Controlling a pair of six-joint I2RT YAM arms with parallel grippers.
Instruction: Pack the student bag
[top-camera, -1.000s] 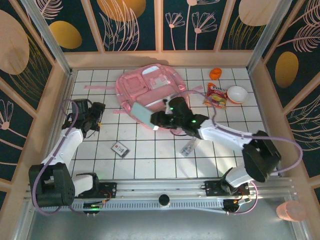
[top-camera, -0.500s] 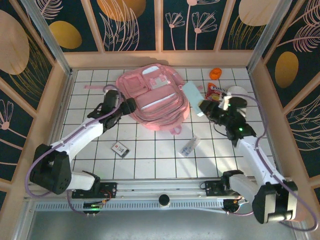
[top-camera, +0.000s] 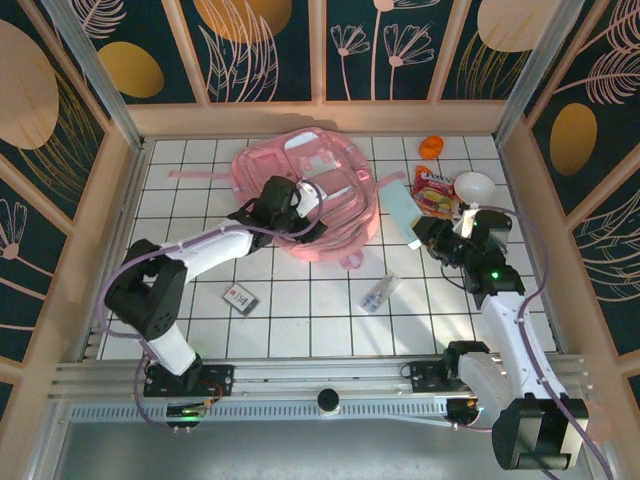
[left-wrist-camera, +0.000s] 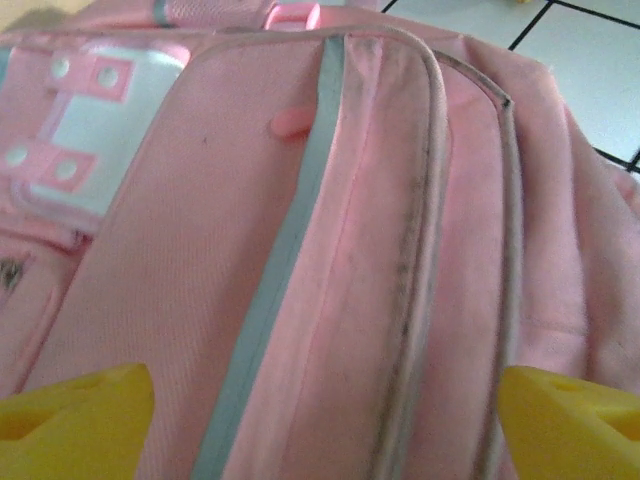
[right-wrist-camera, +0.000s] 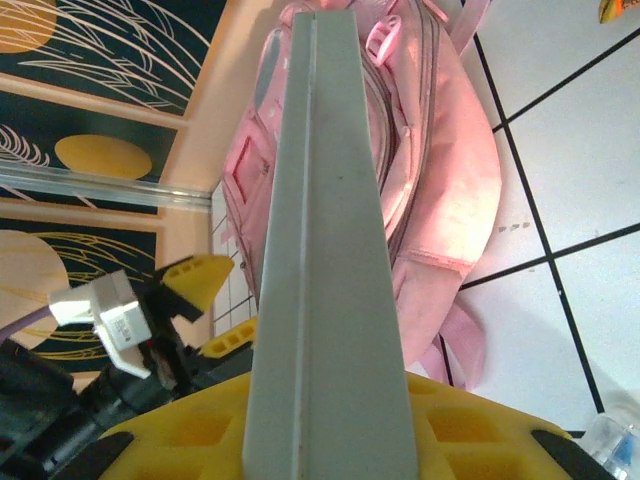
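The student bag (top-camera: 335, 165), large and pale pink, lies at the back centre of the tiled table. My left gripper (top-camera: 305, 208) hovers over its front panel, open. In the left wrist view its yellow fingertips (left-wrist-camera: 75, 420) stand wide apart with the bag's pink fabric and grey zip (left-wrist-camera: 250, 250) between them, gripping nothing. To the right of the bag, my right gripper (top-camera: 422, 234) is shut on a flat pale grey-green box (top-camera: 400, 210). In the right wrist view that box (right-wrist-camera: 330, 220) runs up from the jaws toward the bag (right-wrist-camera: 445, 170).
A snack packet (top-camera: 432, 190), a white bowl (top-camera: 474, 187) and an orange item (top-camera: 431, 147) sit at the back right. A small clear bottle (top-camera: 378, 294) and a small card (top-camera: 240, 298) lie on the front tiles. Wooden walls close in the table.
My left gripper has moved right, from the bag's left edge onto its front, and opened wider. The right gripper has moved to the right of the bag with the box.
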